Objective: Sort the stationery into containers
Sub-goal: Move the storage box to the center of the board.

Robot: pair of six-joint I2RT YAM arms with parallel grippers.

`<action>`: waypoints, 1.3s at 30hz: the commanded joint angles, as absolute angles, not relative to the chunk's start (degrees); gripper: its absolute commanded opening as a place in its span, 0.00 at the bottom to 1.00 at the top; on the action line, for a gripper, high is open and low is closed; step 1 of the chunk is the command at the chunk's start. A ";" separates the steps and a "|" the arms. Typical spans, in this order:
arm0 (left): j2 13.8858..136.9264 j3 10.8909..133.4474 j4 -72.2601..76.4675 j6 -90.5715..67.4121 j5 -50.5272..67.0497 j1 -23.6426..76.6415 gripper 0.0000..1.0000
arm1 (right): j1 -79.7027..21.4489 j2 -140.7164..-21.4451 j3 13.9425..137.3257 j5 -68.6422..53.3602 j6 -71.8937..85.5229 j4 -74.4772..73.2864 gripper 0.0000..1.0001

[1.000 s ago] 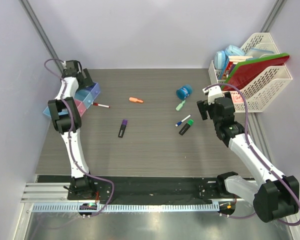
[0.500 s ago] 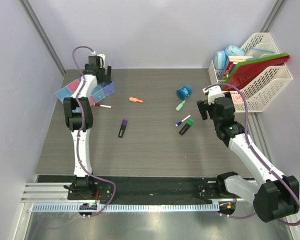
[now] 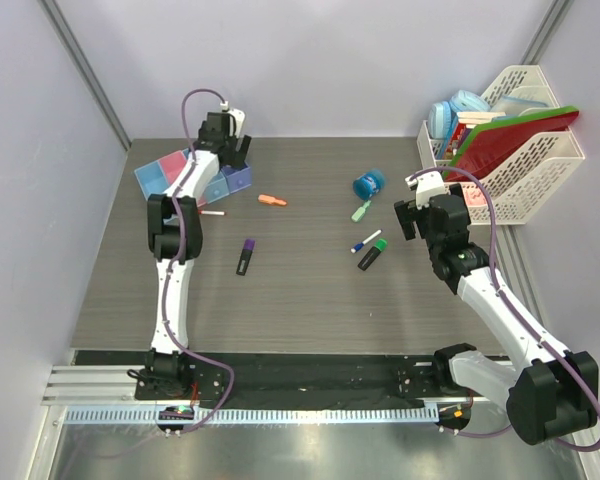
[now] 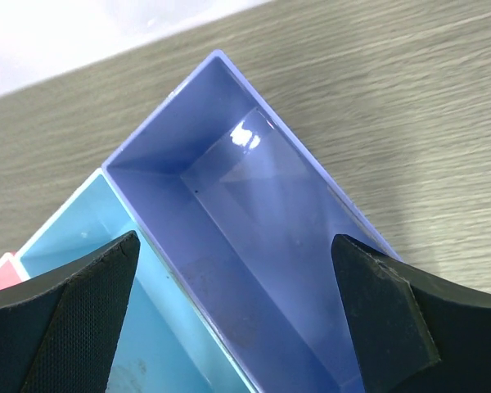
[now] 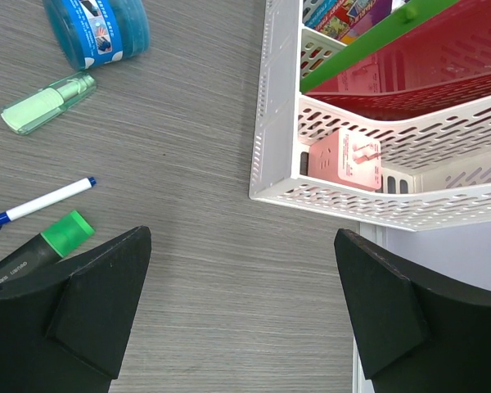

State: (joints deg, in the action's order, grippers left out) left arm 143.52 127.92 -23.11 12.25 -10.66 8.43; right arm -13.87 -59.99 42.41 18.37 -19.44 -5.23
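Note:
The containers [image 3: 185, 172], a joined row of light blue, pink, light blue and purple-blue bins, lie at the back left. My left gripper [image 3: 236, 163] hangs open over their right end. In the left wrist view its jaws [image 4: 236, 239] straddle the empty purple-blue bin [image 4: 254, 205], with the left finger over the light blue bin [image 4: 82, 246]. Loose stationery lies on the table: a red-capped pen [image 3: 212, 213], an orange bit [image 3: 271, 200], a purple highlighter [image 3: 246, 256], a blue roll [image 3: 368, 184], a pale-green bit [image 3: 361, 211], a blue-capped pen [image 3: 365, 242] and a green highlighter [image 3: 373, 253]. My right gripper [image 3: 412, 207] stands open and empty to the right of them.
A white lattice file rack [image 3: 540, 165] with red and green folders stands at the back right, close to my right gripper; its corner [image 5: 266, 192] shows just ahead of the fingers. Grey walls close the table at back and sides.
My left arm has swung right and toward the back, and the row of containers has slid and turned with it. The right arm and the loose stationery have not moved, except the red-capped pen, which has shifted a little to the right.

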 commanded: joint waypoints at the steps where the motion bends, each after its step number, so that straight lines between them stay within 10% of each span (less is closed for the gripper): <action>1: 145.63 131.39 -20.74 15.20 -12.74 11.68 1.00 | -13.80 -58.54 42.10 19.78 -20.21 -3.25 1.00; 39: 140.45 119.88 -21.36 15.46 -9.14 25.48 1.00 | -13.71 -57.04 42.10 18.90 -20.30 -3.34 0.99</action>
